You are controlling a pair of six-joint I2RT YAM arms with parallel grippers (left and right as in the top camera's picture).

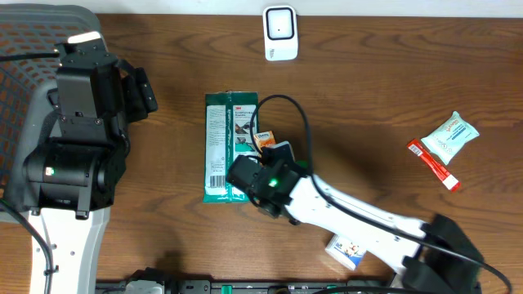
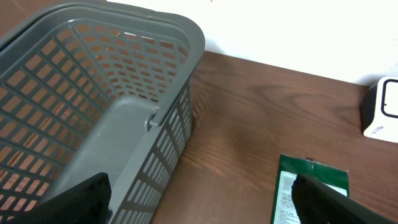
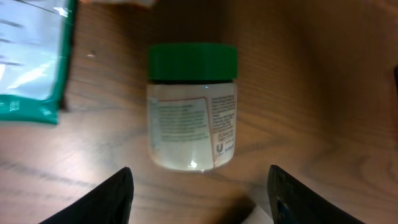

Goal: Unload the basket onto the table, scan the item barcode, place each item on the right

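Beyond the spread fingers of the right pincer, a green-lidded jar lies on its side on the bench, just beside the lower end of a green 3M packet. The fingers are still above and short of the jar, so the step in hand looks like the approach to a grasp. The next move calls for easing forward and closing on the white body, then carrying the jar up the bench to the white scanner with its barcode facing out. No barcode shows on the jar's upturned side. Its label carries a U-shaped logo, and the small print is too fine to read. Well apart, the left pincer hangs spread and empty beside the grey basket.
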